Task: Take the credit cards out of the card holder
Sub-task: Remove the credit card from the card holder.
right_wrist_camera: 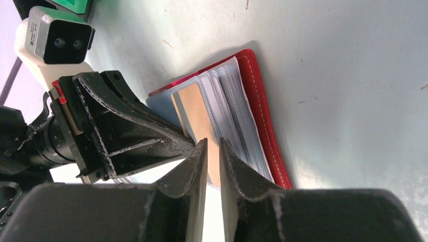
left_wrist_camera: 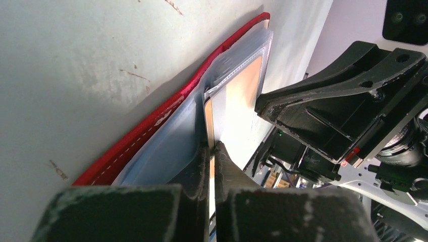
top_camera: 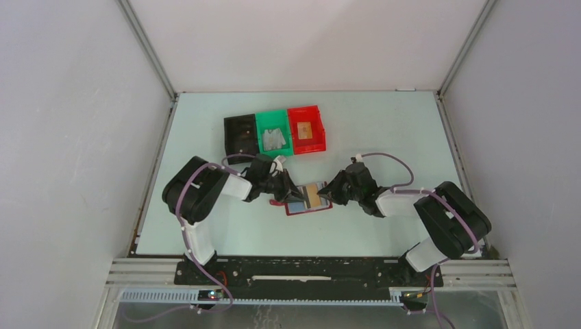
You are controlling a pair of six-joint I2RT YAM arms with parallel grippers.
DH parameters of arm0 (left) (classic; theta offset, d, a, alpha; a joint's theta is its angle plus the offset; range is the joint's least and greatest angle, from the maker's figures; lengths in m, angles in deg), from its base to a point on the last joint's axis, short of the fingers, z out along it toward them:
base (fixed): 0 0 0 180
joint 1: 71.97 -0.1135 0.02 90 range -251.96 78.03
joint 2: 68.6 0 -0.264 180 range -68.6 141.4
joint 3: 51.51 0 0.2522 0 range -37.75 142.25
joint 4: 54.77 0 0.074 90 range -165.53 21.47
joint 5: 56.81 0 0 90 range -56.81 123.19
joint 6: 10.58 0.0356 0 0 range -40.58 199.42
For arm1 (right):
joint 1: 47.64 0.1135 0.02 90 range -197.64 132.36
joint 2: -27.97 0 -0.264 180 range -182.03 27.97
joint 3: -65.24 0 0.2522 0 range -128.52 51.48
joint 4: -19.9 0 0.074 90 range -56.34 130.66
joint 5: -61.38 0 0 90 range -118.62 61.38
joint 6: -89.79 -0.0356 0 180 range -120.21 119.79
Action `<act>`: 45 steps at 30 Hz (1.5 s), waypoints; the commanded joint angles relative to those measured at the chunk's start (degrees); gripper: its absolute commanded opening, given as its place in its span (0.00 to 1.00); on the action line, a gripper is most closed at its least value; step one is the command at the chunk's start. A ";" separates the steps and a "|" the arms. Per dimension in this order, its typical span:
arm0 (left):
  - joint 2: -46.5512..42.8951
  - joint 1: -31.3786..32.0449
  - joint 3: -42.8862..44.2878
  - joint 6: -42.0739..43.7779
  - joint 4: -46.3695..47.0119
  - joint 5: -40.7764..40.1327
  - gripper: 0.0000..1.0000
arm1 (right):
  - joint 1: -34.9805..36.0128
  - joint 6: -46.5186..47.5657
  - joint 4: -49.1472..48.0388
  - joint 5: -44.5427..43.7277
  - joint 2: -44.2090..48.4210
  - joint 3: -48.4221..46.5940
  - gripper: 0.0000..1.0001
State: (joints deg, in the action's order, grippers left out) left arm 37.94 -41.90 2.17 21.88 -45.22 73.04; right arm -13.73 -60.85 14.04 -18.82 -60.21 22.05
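The card holder lies open on the table between my two arms; its red cover also shows in the left wrist view and the right wrist view. A tan card stands up from its clear sleeves. My left gripper is shut on that tan card's edge. A light blue card sits in a sleeve beside it. My right gripper is at the tan card's other edge, jaws a narrow gap apart, with the card between them. No grey card shows.
Three small bins stand in a row behind the wallet: black, green with grey pieces, and red with a small item. The two grippers face each other, almost touching. White walls enclose the table.
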 commanded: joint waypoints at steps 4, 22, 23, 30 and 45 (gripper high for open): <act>-1.64 0.10 -3.94 -1.23 5.74 0.37 0.00 | 0.98 -0.43 5.89 -0.75 -5.10 0.34 0.22; -4.17 -1.15 -9.23 -0.81 7.68 0.22 0.00 | 1.00 -2.05 7.15 -1.71 -7.12 1.01 0.19; -4.15 -1.15 -9.20 -0.82 7.72 0.15 0.00 | 0.93 -2.15 7.14 -1.84 -6.95 1.22 0.18; -1.56 -0.49 -4.90 1.05 5.35 2.93 0.00 | 1.05 -4.47 6.81 -2.96 -2.30 6.17 0.18; -6.86 2.57 5.04 13.59 -18.32 -2.23 0.20 | 7.88 -4.29 15.89 -5.96 11.64 7.36 0.19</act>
State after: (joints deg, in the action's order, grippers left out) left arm 34.95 -40.20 4.40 30.43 -55.74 73.70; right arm -7.37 -68.11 17.17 -25.48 -50.81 29.48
